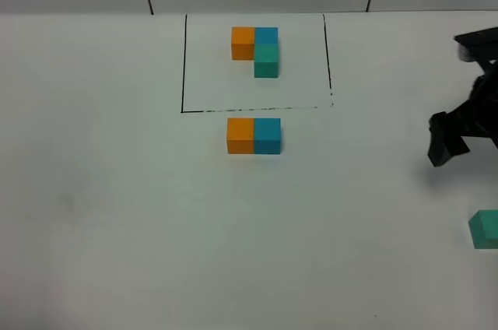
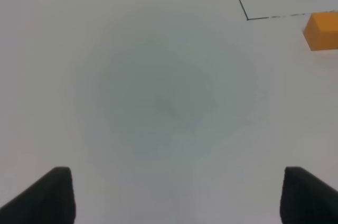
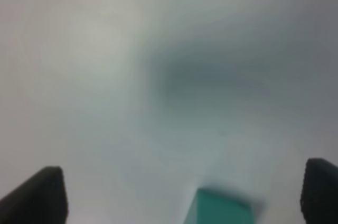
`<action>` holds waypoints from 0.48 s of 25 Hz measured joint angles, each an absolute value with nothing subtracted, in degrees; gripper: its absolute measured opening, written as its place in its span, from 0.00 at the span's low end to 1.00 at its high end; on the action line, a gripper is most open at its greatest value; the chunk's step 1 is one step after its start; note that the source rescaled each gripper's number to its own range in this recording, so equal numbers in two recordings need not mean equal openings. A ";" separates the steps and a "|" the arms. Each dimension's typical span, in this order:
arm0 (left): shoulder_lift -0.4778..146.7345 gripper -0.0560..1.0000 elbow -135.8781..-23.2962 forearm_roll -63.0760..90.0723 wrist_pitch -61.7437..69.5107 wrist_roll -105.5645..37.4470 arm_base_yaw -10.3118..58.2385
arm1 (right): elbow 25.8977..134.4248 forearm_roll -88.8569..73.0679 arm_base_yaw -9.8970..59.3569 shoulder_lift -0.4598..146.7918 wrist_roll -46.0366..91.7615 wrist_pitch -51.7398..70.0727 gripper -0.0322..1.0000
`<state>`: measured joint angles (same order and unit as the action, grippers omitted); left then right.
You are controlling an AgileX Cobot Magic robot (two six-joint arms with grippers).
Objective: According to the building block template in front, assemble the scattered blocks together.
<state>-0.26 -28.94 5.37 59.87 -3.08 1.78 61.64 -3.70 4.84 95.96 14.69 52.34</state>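
A: What is closest to us?

B: The green cube point(image 1: 484, 229). It sits on the white tabletop point(image 1: 117, 229), way over on the right, and the edge of the high view cuts it.

A: Is a claw holding it?

B: No. The right claw point(image 3: 178, 192) is open. Its two black fingers point(image 3: 37, 195) are far apart and hold nothing. In its own camera the green cube looks blurry, low down between the fingers. From high up, the claw is a bit farther back than the cube and not touching it.

A: And the other claw?

B: The left claw point(image 2: 177, 195) is wide open too, with nothing in it. It hangs over the tabletop, and the orange cube shows ahead, off to one side.

A: Where are the other cubes?

B: In the middle. The orange cube point(image 1: 240, 135) and the blue cube point(image 1: 267, 135) sit side by side, touching, with orange on the left. They are just in front of the black line point(image 1: 249, 110).

A: What is behind that line?

B: The line makes a box, and the template point(image 1: 257, 48) is inside. It has orange and blue in a row, with green touching the near side of the blue.
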 joint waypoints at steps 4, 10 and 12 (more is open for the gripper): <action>-0.26 0.78 -28.94 5.37 59.87 -3.08 1.78 | 50.76 0.64 2.45 87.49 1.80 44.74 0.78; -0.26 0.78 -28.94 5.37 59.87 -3.08 1.78 | 41.36 2.23 2.05 82.13 -3.87 41.58 0.78; -0.26 0.78 -28.94 5.37 59.87 -3.08 1.78 | 39.15 2.45 2.05 82.13 -3.87 40.34 0.78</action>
